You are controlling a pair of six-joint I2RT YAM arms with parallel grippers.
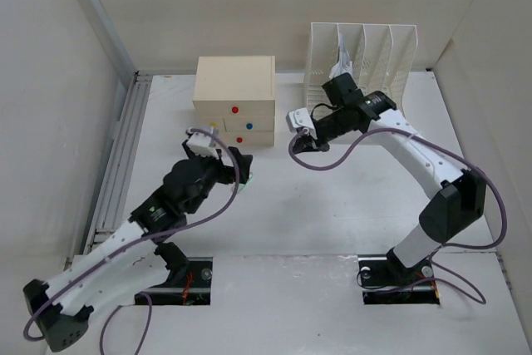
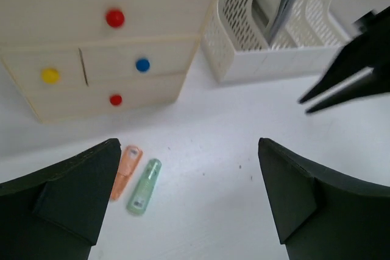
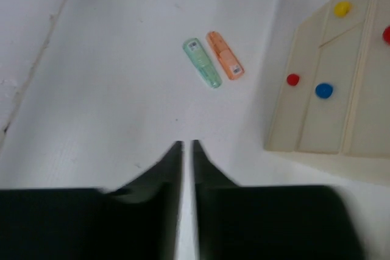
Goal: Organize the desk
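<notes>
The white desk (image 1: 332,205) carries a green highlighter (image 2: 144,186) and an orange highlighter (image 2: 125,170) lying side by side in front of the drawer box. My left gripper (image 2: 187,150) is open and empty, and hovers above them. In the top view it (image 1: 237,168) covers them, apart from a green tip (image 1: 248,182). My right gripper (image 3: 187,144) is shut on nothing, with a thin slit between the jaws. It hangs over bare desk (image 3: 109,59), with the green highlighter (image 3: 202,71) and the orange highlighter (image 3: 225,63) ahead. It also shows in the top view (image 1: 301,145).
A cream drawer box (image 1: 235,99) with coloured knobs stands at the back. A white slotted file rack (image 1: 362,60) holding papers stands to its right. A grey rail (image 1: 120,155) runs along the left edge. Two dark cutouts (image 1: 187,280) (image 1: 399,284) sit by the arm bases.
</notes>
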